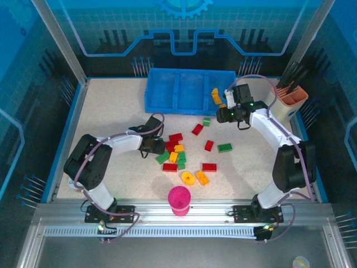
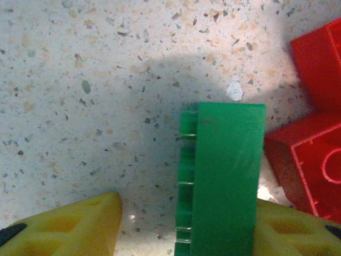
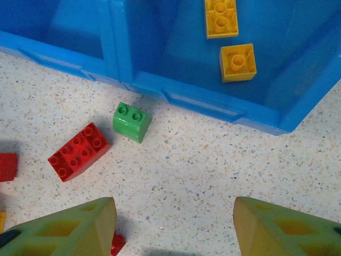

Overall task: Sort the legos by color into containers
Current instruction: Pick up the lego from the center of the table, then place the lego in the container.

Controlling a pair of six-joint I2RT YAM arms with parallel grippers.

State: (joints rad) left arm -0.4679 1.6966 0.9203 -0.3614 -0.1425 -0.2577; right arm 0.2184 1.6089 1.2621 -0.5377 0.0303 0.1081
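Left wrist: green brick (image 2: 224, 181) is running off the bottom edge and covering the inner side of the lower-right finger (image 2: 290, 232). Upper red brick (image 2: 319, 58) and lower red brick (image 2: 311, 165) are getting clipped by the right edge.

Right wrist: blue tray (image 3: 122, 58) is running out the top, left and right. Top yellow brick (image 3: 221, 18) is getting cut at the top edge, and a red piece (image 3: 6, 166) at the left edge. Another red bit (image 3: 118, 244) is hiding behind the lower-left finger (image 3: 69, 229).

Top view: left gripper (image 1: 156, 148) is reading as a dark blob, finger gap too small to tell. It's masking the left side of the brick pile (image 1: 175, 156).
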